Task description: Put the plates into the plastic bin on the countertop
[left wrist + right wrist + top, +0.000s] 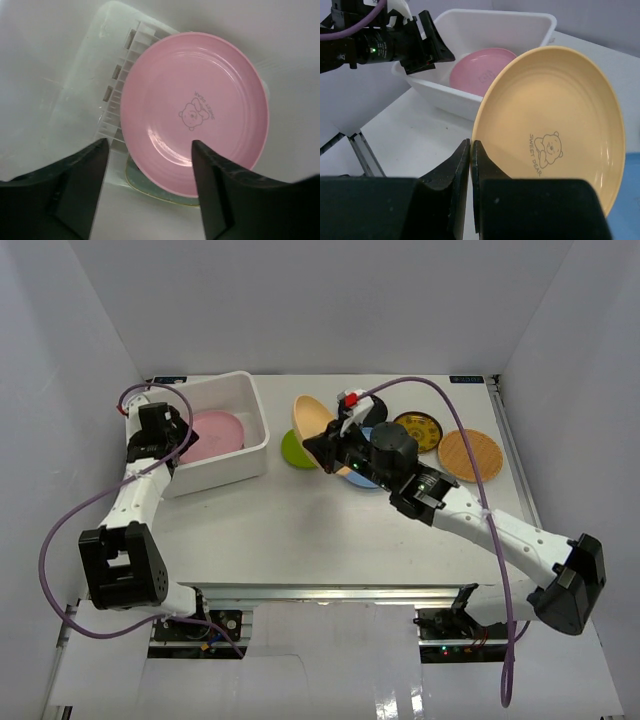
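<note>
Pink plate [195, 110] lies inside the white plastic bin [228, 475], a pale green tray [145, 184] edging out beneath it. The left gripper [149, 145] hangs over it, jaws spread and holding nothing. The right gripper [471, 145] pinches the rim of a tan plate [550, 125], tilted on edge above the countertop [300, 530]. A lime green plate [290, 452], a dark yellow-patterned plate [417, 430] and an orange plate [470, 455] lie nearby. The right arm covers most of a light blue plate [362, 481].
</note>
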`<state>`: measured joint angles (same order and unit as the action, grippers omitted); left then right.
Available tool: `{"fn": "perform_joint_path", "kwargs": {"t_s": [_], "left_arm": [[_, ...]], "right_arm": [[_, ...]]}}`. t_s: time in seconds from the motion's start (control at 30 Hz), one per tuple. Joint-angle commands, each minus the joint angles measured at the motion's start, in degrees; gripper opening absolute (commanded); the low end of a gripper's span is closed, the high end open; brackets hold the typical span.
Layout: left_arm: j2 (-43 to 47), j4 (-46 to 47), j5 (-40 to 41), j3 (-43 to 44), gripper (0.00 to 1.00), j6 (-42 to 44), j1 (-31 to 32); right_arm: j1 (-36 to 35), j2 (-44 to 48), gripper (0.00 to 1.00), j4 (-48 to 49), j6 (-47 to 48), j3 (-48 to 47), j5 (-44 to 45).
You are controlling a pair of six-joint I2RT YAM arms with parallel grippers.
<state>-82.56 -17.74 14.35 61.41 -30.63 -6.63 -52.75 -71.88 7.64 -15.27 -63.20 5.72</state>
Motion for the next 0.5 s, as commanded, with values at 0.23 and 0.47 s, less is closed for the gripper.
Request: {"fn": "perform_joint_path", "kwargs": {"t_s": [0.23,0.47], "left_arm": [[19.2,6.1,-15.6,-2.3,0.96,-2.1,0.0],[31.3,2.1,-17.3,4.2,0.96,-0.9,2.7]], "right_arm": [[-3.2,-21.3,0.08,3.5,7.2,-27.0,-11.8],[-5.4,-39.5,0.08,1.5,17.1,-48.3,-17.6]]}}
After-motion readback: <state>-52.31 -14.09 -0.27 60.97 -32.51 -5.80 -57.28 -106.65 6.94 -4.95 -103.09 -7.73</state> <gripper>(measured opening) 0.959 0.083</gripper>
